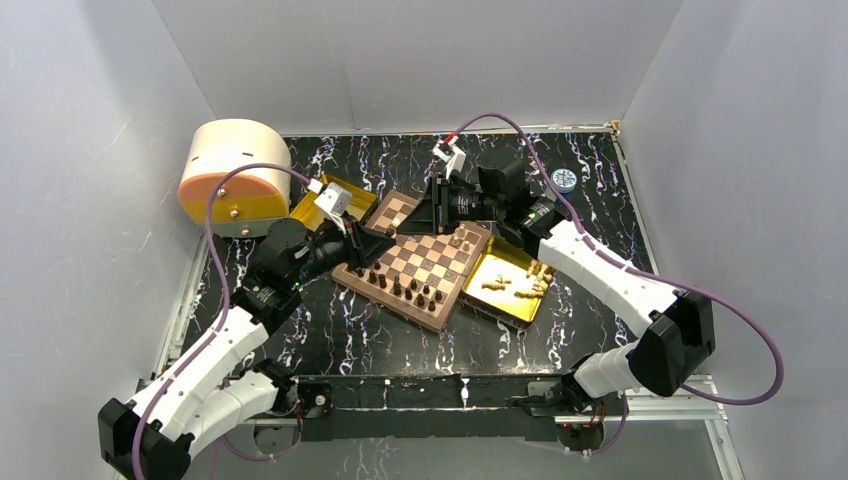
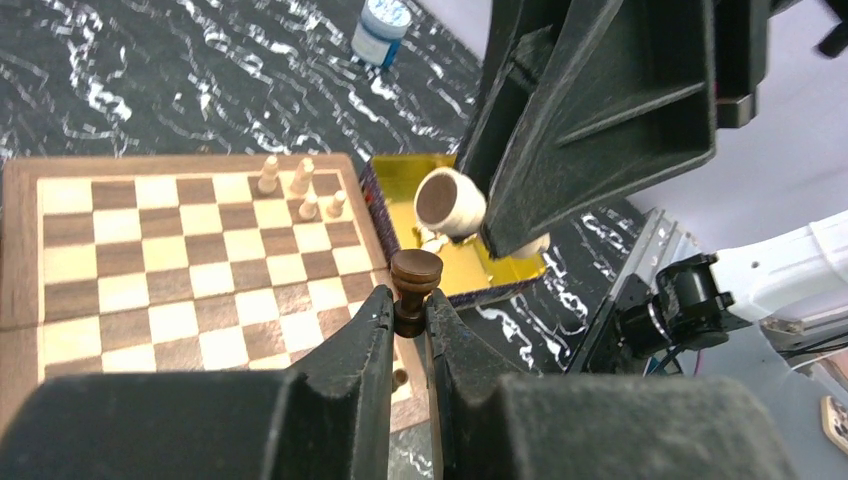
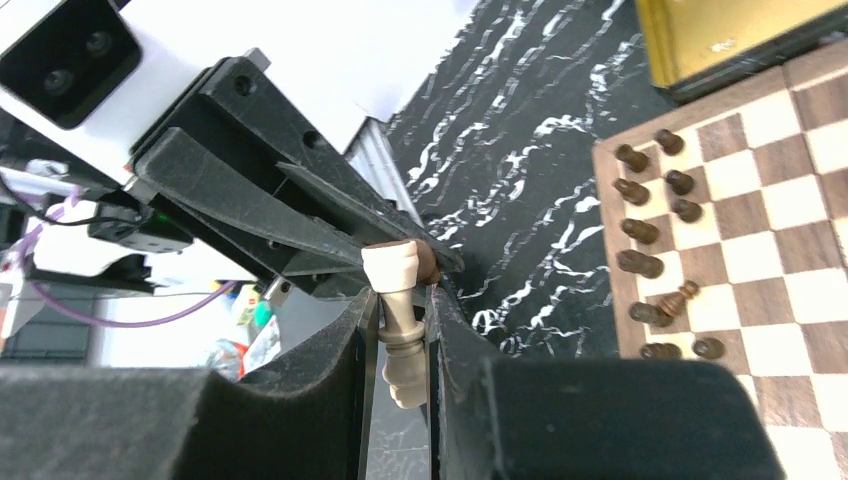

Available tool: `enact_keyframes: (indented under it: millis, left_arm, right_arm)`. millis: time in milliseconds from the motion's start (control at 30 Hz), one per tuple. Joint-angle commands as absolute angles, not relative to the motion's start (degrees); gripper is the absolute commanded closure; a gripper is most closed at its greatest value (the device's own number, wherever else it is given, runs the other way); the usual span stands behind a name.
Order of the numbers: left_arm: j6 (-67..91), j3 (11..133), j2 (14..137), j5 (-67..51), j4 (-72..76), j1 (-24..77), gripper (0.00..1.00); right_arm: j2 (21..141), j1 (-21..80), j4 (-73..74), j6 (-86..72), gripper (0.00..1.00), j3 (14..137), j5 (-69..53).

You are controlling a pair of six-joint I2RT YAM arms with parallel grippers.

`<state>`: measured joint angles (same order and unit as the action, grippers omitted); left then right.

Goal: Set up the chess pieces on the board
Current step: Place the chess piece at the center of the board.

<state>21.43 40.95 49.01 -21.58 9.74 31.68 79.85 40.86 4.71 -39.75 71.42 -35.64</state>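
Note:
The board [image 1: 430,262] lies tilted mid-table, with dark pieces [image 1: 405,288] along its near-left edge and a few light pieces [image 1: 461,240] near its right corner. My left gripper [image 2: 410,302] is shut on a dark brown piece [image 2: 415,275], held above the board's edge [image 2: 190,165]. My right gripper [image 3: 400,305] is shut on a light tan piece [image 3: 398,330], held up close against the left gripper [image 3: 290,210]. From above, the left gripper [image 1: 388,238] and the right gripper [image 1: 428,215] meet tip to tip over the board's far-left corner.
A gold tray [image 1: 495,300] with loose light pieces [image 1: 520,285] sits right of the board, another gold tray [image 1: 312,203] to the far left. A round tan box [image 1: 230,175] stands at the back left, a small jar [image 1: 565,180] at the back right.

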Motion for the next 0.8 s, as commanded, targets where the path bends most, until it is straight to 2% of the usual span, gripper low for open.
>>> enact_keyframes:
  millis: [0,200,400,633,767]
  left_arm:
    - [18.7,42.4,48.1,-18.0,3.3,31.9,0.98]
    - [17.5,47.5,52.0,-4.4,-12.6,31.9,0.97]
    - [31.1,58.0,59.0,8.4,-38.5,31.9,0.93]
    - [32.0,64.0,69.2,-6.1,-60.6,31.9,0.93]
    - [35.5,59.9,68.8,-14.7,-61.7,31.9,0.93]
  right_arm:
    - [76.9,40.7,8.3,-35.4,0.76,73.2,-29.6]
    - [75.8,40.7,12.9,-32.3,0.76,71.9,-22.8]
    - [73.8,40.6,15.0,-30.6,0.76,68.8,-21.0]
    - [71.7,40.7,15.8,-29.6,0.75,66.9,-20.2]
    - [70.2,40.6,15.7,-29.5,0.75,65.8,-19.4]
